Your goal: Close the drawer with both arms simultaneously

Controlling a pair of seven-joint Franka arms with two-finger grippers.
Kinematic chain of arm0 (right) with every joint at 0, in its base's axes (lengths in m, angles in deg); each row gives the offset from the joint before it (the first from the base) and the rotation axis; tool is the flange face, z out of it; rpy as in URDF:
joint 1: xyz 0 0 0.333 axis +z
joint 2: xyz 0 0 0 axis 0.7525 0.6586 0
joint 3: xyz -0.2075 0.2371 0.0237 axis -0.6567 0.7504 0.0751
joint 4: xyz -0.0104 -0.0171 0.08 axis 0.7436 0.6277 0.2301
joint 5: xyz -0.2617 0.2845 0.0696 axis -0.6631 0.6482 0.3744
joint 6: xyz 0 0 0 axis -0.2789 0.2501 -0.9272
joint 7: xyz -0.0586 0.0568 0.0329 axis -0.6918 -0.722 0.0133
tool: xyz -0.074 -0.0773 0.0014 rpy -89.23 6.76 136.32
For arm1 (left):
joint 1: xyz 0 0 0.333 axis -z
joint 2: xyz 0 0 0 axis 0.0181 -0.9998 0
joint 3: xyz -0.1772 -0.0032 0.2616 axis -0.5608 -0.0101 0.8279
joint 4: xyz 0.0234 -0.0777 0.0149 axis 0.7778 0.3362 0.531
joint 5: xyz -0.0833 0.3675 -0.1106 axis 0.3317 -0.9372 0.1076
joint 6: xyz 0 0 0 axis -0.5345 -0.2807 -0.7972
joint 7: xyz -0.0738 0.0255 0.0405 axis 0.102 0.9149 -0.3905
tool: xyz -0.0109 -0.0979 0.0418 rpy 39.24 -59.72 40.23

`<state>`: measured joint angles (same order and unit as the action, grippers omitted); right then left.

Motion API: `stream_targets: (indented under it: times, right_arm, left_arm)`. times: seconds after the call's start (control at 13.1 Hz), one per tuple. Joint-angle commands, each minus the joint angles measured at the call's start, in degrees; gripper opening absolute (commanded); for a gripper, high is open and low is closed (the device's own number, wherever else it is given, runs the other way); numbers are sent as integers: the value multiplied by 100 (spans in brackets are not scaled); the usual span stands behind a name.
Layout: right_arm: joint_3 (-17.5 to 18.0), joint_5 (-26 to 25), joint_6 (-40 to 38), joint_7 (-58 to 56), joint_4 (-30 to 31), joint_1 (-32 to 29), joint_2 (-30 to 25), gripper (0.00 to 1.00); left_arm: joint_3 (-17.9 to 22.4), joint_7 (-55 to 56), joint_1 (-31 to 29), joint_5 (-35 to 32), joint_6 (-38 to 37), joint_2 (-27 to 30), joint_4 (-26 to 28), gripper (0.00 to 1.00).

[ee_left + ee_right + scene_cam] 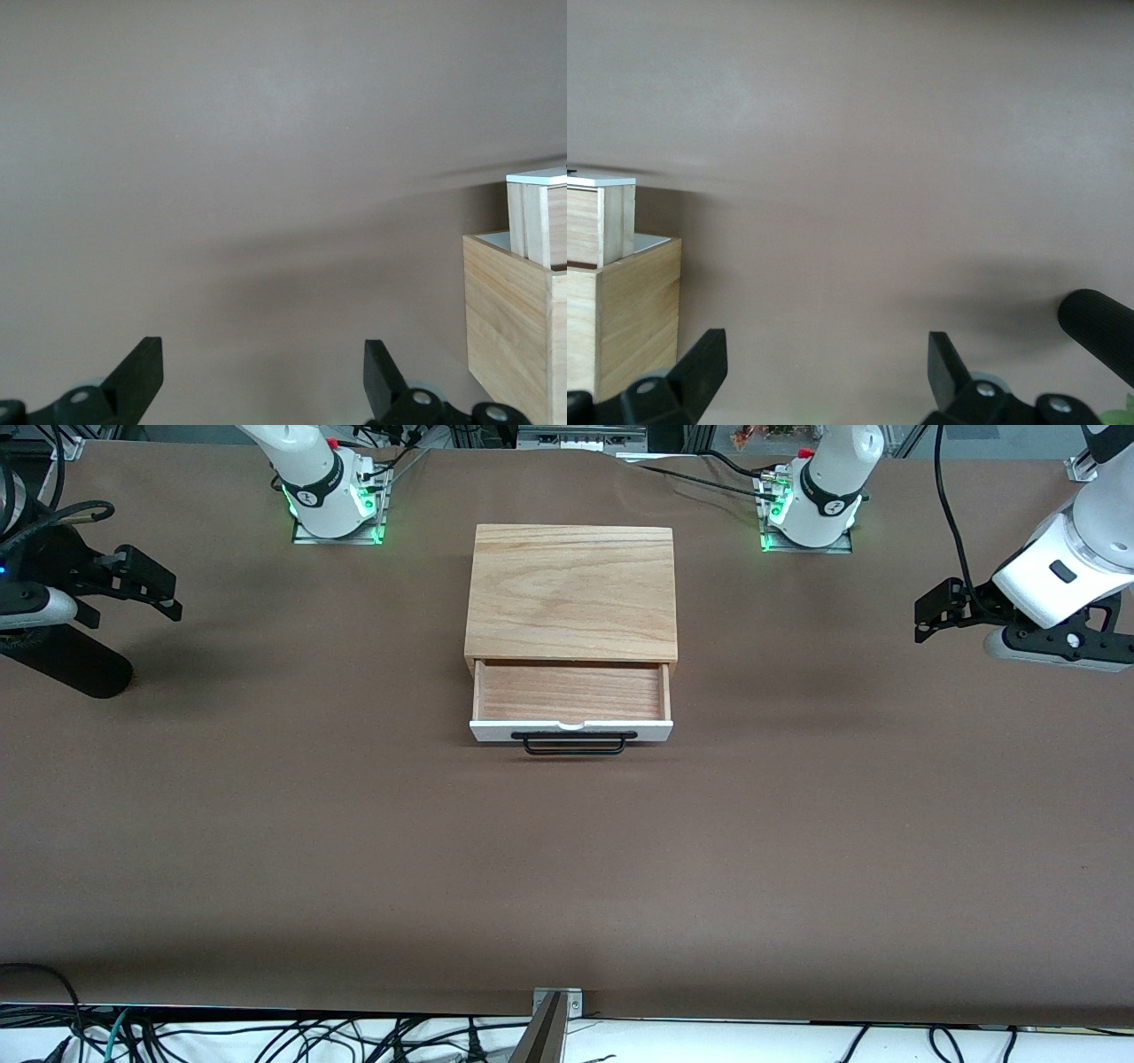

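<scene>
I have the oak box (571, 593) at the table's middle, between the two arm bases. Its drawer (571, 695) is pulled out toward the front camera, at the box's 6 o'clock, and I see only bare wood inside the tray. The white front panel (571, 731) closes the tray's near end, with the black wire handle (574, 743) across it.

My left gripper (930, 613) hangs over the brown table cover (567, 868) at the left arm's end, roughly 3 o'clock from the box, well apart from it; its wrist view shows the fingers (142, 372) spread apart on nothing. My right gripper (159, 593) hangs over the right arm's end, about 9 o'clock from the box, fingers (704, 359) likewise apart and holding nothing.
</scene>
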<state>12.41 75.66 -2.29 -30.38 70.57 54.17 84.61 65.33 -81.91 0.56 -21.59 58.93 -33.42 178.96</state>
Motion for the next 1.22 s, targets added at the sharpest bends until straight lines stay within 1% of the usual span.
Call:
stream_targets:
  times: [0.0, 0.15, 0.38, 0.53, 0.61, 0.76, 0.91, 1.14]
  right_arm:
    - [15, -25, 17, 75, -53, 0, 3, 100]
    - [15, -25, 17, 75, -53, 0, 11, 100]
    - [6, -43, 26, 84, -53, -17, 20, 100]
    - [6, -113, 35, 49, -53, -26, 46, 100]
    - [6, -157, 43, 48, -70, -18, 55, 100]
    - [6, -184, 122, 83, -71, -9, 55, 100]
    - [-3, -166, 193, 101, -71, -44, 108, 100]
    - [-38, -175, 193, 31, -71, -158, 126, 100]
  left_arm:
    - [-19, -46, -49, 127, -117, -44, -108, 100]
    - [-19, -63, -40, 136, -109, -253, -169, 100]
    - [-19, -63, -31, 214, -100, -412, -248, 100]
    - [8, -63, -40, 723, -100, -474, -257, 100]
    - [8, -63, -40, 742, -82, -570, -283, 100]
    - [16, -63, -58, 760, -91, -737, -581, 100]
    - [8, -63, -58, 786, -82, -782, -600, 100]
    - [17, -63, -119, 1434, -56, -966, -608, 100]
